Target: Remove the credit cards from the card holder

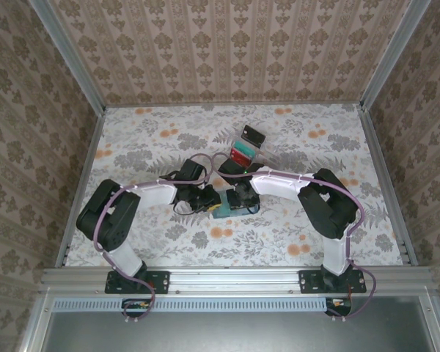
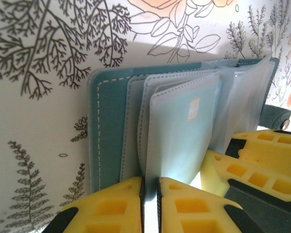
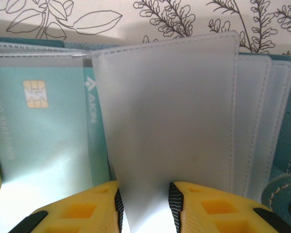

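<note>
Both arms meet over the card holder (image 1: 227, 210), open flat mid-worktop (image 1: 132, 147). The left gripper (image 2: 150, 199) is pressed nearly together – pinching the near edge of one inner sleeve (image 2: 184, 131). The right gripper (image 3: 144, 206) is parted at another, the frosted sleeve (image 3: 169, 107). Just left of that, a teal chip card (image 3: 39, 126) sits in its pocket – a red card (image 1: 242, 154) lies beyond the holder.

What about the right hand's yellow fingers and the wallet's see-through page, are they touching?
Touching. In the right wrist view, a clear sleeve of the card holder runs down between the fingers of the right gripper, which are parted.
</note>
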Robot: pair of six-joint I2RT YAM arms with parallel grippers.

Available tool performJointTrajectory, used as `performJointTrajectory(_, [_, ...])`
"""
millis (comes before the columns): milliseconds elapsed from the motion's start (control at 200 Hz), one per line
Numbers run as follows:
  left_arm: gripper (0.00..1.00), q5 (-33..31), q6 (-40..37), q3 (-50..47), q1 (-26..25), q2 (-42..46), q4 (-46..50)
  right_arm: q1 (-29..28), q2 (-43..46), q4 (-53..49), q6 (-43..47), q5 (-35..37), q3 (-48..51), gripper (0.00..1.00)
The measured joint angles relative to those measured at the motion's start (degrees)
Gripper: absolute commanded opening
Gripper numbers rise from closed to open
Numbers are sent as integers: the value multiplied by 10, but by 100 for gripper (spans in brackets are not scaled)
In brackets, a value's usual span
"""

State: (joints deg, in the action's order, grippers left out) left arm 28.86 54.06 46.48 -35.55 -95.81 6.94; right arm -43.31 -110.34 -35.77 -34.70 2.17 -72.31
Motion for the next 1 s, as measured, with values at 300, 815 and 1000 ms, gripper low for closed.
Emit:
performJointTrajectory(300, [0,-3,-19,1,0,21,17,5,19,15,4,-29,13,46])
performJointTrajectory(815, [23,-17,-82,19,19,72,111,42,184,76,-13,-106,67,56])
performJointTrajectory(1000, [32,0,-87,26,10,72,101,50,185,87,-25,-106,90,56])
